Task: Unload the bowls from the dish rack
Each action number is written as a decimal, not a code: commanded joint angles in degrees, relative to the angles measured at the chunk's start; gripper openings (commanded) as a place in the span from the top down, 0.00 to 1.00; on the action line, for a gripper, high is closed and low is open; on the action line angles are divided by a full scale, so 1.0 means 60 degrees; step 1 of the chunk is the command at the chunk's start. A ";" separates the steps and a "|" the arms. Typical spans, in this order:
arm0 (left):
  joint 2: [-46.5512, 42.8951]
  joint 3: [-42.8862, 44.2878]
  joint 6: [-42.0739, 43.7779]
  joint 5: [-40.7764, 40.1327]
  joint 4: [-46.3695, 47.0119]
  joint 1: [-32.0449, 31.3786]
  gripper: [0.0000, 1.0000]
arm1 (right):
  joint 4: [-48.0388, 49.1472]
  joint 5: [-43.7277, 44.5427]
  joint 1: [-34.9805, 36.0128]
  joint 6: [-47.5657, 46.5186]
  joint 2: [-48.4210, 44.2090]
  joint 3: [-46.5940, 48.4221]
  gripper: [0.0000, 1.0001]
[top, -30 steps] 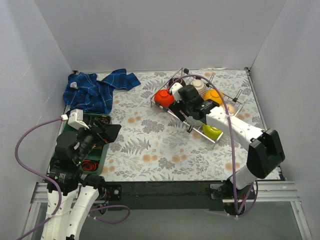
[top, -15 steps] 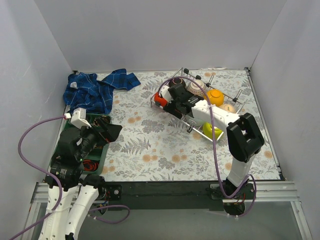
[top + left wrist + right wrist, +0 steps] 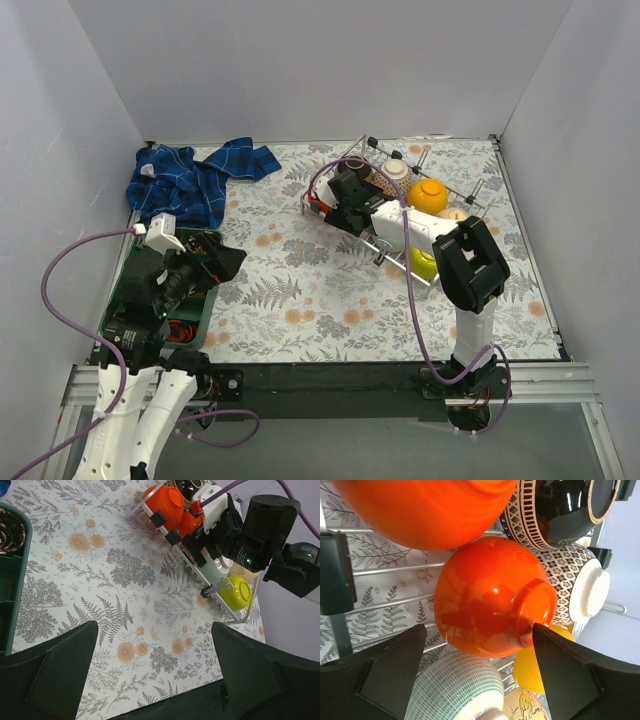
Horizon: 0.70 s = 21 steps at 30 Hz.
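- You're working over a floral-print surface (image 3: 300,290), with grey walls (image 3: 100,80) closing in three sides.
- Your right end effector (image 3: 479,627) is hovering spread at the dish rack (image 3: 390,571), with a red-orange bowl (image 3: 490,600) sitting just ahead between its fingers (image 3: 385,680).
- Sitting racked around it, you're seeing a second red-orange (image 3: 425,505), then one each: dark brown (image 3: 560,505), patterned (image 3: 565,575), mint (image 3: 455,685), yellow-orange (image 3: 530,670), lime (image 3: 235,592).
- Your left end effector (image 3: 155,625) is gaping empty, well apart from the rack.

Three plain walls stand around the counter: a back wall (image 3: 320,70), a left wall (image 3: 60,140) and a right wall (image 3: 585,140). All are pale grey-purple. The counter (image 3: 300,300) has a cover with grey leaves and little orange flowers. A black strip (image 3: 330,378) runs along its near edge, with a metal rail (image 3: 560,385) at the end. The light is soft and even.
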 commanded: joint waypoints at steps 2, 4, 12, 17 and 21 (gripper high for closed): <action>0.0085 -0.0037 -0.0008 0.0049 0.0126 -0.0037 0.02 | 0.1192 0.0754 0.0124 -0.0246 0.0267 -0.0472 0.04; 0.0056 -0.0110 -0.0023 0.0020 0.0141 -0.0037 0.02 | 0.1441 0.0960 0.0153 -0.0246 0.0414 -0.0706 0.02; 0.0085 -0.0271 -0.0081 0.0078 0.0361 -0.0037 0.02 | 0.1838 0.1136 0.0241 -0.0085 0.0474 -0.1132 0.01; -0.0003 -0.0169 -0.0052 -0.0025 0.0156 -0.0037 0.02 | 0.1531 0.1122 0.0359 0.0120 0.0005 -0.0811 0.01; -0.0018 -0.0110 -0.0037 -0.0010 0.0068 -0.0037 0.02 | 0.0947 0.0961 0.0446 0.0398 -0.0391 -0.0445 0.01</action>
